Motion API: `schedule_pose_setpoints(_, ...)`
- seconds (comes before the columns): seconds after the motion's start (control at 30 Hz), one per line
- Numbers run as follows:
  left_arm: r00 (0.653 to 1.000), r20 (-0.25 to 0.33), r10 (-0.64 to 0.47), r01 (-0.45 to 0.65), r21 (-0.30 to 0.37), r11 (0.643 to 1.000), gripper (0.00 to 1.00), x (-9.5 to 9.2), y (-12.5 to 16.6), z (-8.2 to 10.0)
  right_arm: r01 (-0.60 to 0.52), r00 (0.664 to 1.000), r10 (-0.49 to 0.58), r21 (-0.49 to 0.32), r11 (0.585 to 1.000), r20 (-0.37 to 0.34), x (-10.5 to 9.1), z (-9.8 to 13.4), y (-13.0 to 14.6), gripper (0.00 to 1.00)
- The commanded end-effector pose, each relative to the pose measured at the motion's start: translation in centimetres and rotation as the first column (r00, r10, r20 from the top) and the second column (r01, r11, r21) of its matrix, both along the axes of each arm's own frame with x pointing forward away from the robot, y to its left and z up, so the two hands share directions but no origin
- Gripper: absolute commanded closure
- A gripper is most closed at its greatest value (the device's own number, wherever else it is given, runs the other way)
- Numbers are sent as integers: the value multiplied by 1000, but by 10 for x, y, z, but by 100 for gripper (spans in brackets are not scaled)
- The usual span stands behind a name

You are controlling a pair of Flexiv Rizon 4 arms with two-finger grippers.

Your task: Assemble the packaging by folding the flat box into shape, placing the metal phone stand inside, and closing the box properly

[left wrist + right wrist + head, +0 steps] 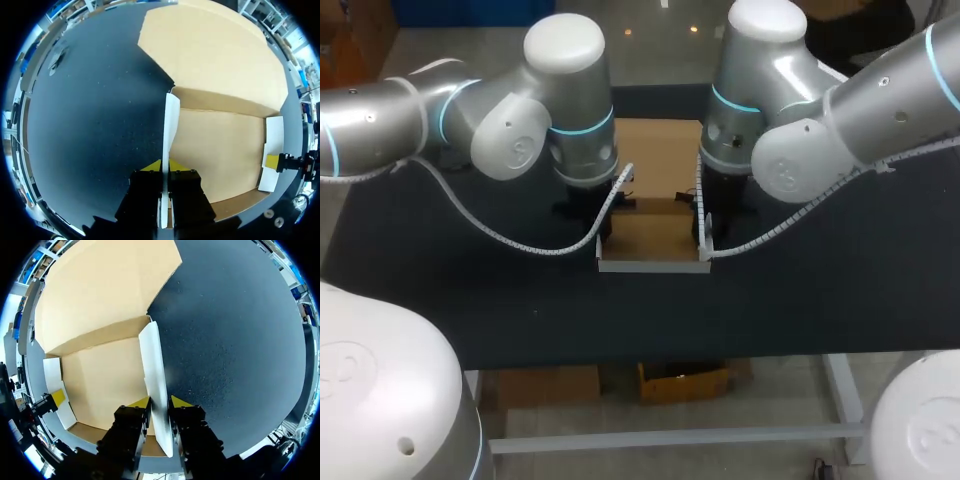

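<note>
Cardboard box (655, 232) taking shape: left gripper (164, 166) clamps the left wall (170, 120) between its fingers (152, 166), right gripper (160, 402) has its open fingers either side of the right wall (154, 360), both sides upright for folding.

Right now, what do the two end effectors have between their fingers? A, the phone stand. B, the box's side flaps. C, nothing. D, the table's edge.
B: the left end effector pinches the left flap of the box, and the right end effector has its open fingers either side of the right flap.
</note>
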State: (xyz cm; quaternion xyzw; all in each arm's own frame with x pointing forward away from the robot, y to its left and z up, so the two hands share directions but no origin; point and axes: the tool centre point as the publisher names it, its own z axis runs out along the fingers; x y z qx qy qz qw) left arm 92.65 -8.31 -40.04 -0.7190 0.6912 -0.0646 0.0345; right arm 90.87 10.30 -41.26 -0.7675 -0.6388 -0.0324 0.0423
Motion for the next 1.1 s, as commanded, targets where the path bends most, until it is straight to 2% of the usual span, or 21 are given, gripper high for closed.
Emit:
schedule_pose_setpoints(0.03, 1000, 1, 2, -2, 5, 1000, 100, 0, 0, 0, 4, 1000, -4, -20, 1000, 7, -1, -6, 1, 81)
schedule_pose_setpoints(0.43, 1000, 1, 2, -2, 5, 1000, 100, 0, 0, 0, 17, 1000, -17, -48, 999, 4, 6, -9, -3, 86)
schedule_pose_setpoints(0.6, 1000, 1, 2, -2, 5, 1000, 100, 0, 0, 0, 19, 1000, -18, -56, 998, 9, 9, -7, -5, 85)
schedule_pose_setpoints(0.87, 1000, 1, 2, -2, 5, 1000, 100, 0, 0, 0, 7, 1000, -6, -66, 998, 20, 14, -4, -4, 76)
schedule_pose_setpoints(1.1, 1000, 1, 2, -2, 5, 1000, 100, 0, 0, 0, -3, 1000, 5, -62, 998, 30, 16, 0, -3, 76)
